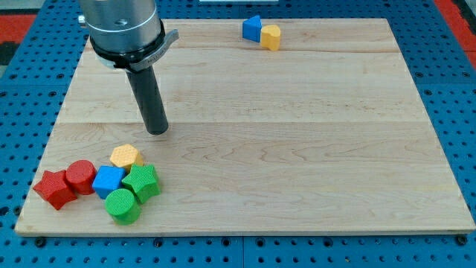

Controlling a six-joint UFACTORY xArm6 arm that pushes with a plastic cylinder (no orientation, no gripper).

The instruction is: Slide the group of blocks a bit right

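Tip: our tip [157,131] rested on the wooden board [297,149], above the cluster and clear of every block; as a bare rod it held nothing.
Group: 6 blocks sat packed at the view's bottom left: red star [53,188], red cylinder [80,176], blue cube [108,181], yellow hexagon [126,156], green star [141,182], green cylinder [123,206].
Elsewhere: a blue block [252,28] and a yellow block [271,36] touched near the view's top, well apart from the group.
Risk, approach: we judged that the tip needed to reach the group's left side; cutting straight down would knock the yellow hexagon.
Risk, push: 1 narrow contact on the red star could split the cluster.
Risk, edge: the green cylinder lay near the bottom edge and might slip off.
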